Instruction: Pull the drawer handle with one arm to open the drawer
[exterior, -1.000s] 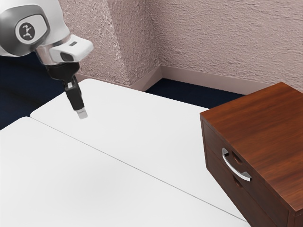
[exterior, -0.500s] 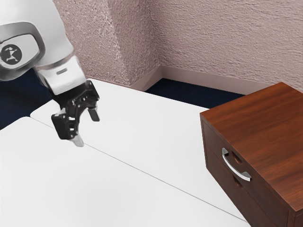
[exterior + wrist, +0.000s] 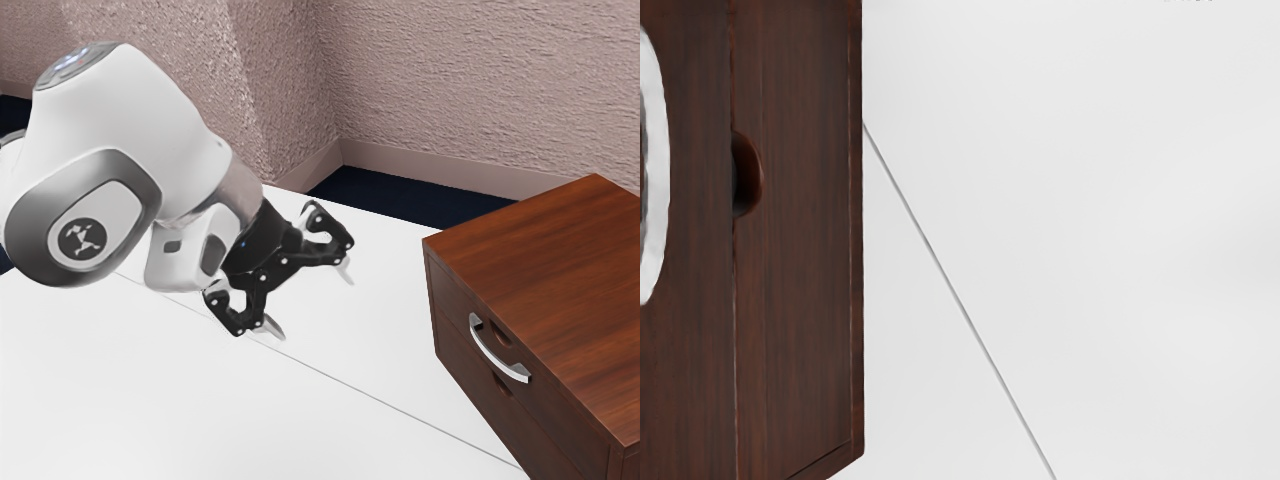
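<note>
A dark wooden drawer cabinet (image 3: pixel 545 300) stands on the white table (image 3: pixel 350 290) at the exterior view's right. Its upper drawer carries a curved silver handle (image 3: pixel 497 349) on the front, and that front sits flush with the cabinet. My black gripper (image 3: pixel 308 290) hangs low over the table's middle, open, with its fingers (image 3: pixel 341 262) spread wide and pointing toward the cabinet. Nothing is between them, and a wide gap of table separates them from the handle. In the wrist view the cabinet front (image 3: pixel 790 250) and a sliver of the handle (image 3: pixel 650 200) appear ahead of my hand.
The table is made of two white slabs with a seam (image 3: pixel 380 395) running across below my gripper. A rough pinkish wall (image 3: pixel 450 80) with a baseboard stands behind, with dark floor (image 3: pixel 400 195) between wall and table.
My arm has swung down and toward the exterior view's right, from the table's far left corner to its middle. The hand has turned to face the cabinet, fingers spread.
</note>
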